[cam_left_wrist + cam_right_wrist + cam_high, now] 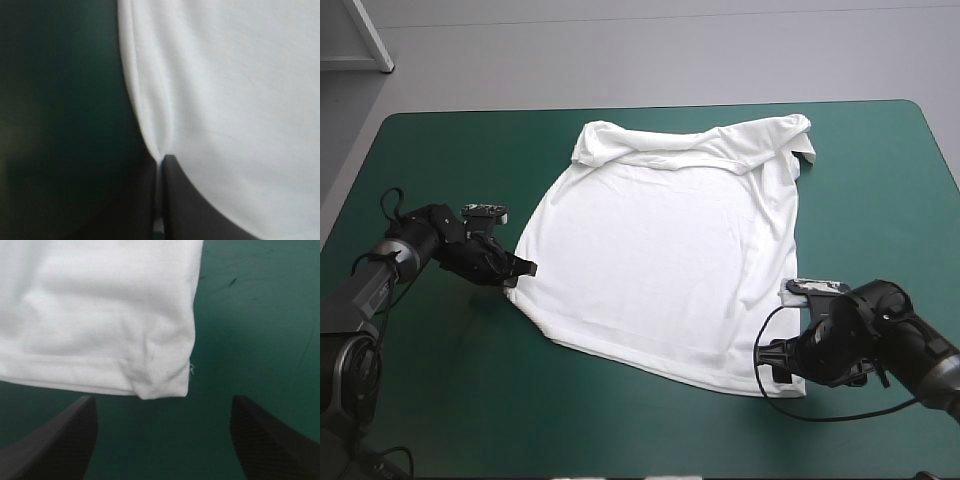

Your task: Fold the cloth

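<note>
The white T-shirt (pixel 660 260) lies spread on the teal-green cover, its top part folded over in a band along the far side. My left gripper (pixel 520 270) is at the shirt's left hem corner. In the left wrist view it (pixel 159 167) is shut on the T-shirt (pixel 240 100), a pinched fold of the edge running between the black fingers. My right gripper (pixel 780 372) sits low at the near right hem corner. In the right wrist view it (pixel 162 405) is open, and the stitched corner of the T-shirt (pixel 100 315) lies just ahead, between the fingertips.
Bare teal-green cover (pixel 440 380) surrounds the shirt on the left, right and near sides. The table's far edge runs just beyond the folded band, and its rounded corners lie at far left and far right.
</note>
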